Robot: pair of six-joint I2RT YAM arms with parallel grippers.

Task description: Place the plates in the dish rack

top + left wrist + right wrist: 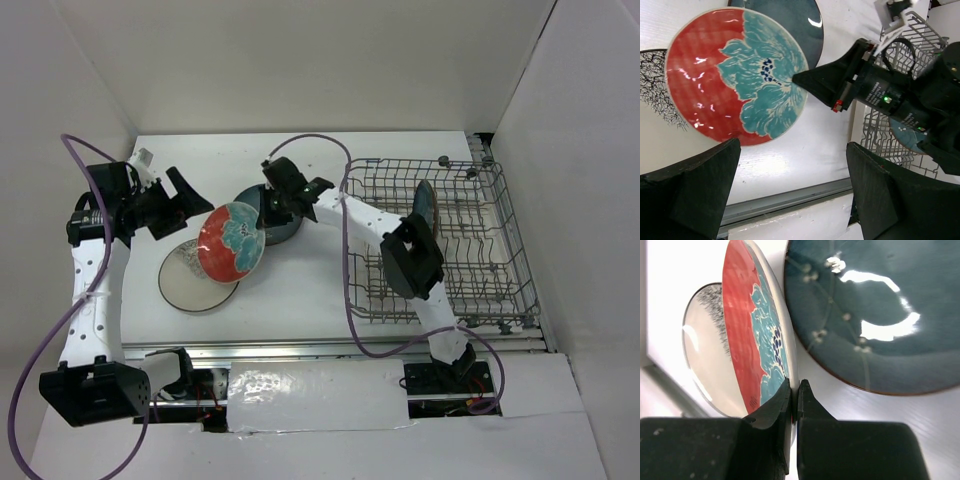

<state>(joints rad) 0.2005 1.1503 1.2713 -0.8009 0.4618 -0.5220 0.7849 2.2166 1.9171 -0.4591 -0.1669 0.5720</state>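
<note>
The right gripper [794,390] sits lower than the left one, its two black fingers pinched tight on the rim of the red plate [752,335], which is tipped up on edge so that its patterned face leans over the cream plate [190,282] lying flat beneath it. These two are left of the middle of the table [300,295], the cream one nearer the left edge. Just beside them, toward the far edge, a dark teal plate [875,315] lies flat. A second teal plate [425,205] already stands upright between the tines of the dish rack [495,255], which fills the right side of the table. The left gripper [794,150] hovers over the red plate with its jaws spread wide and nothing between them. The step in hand looks like the pick-up of the red plate, with one plate racked and three to go. The next move probably calls for lifting it clear of the cream plate, carrying it right over the rack's wire wall, and lowering it upright into a free slot without striking the teal plate there.
</note>
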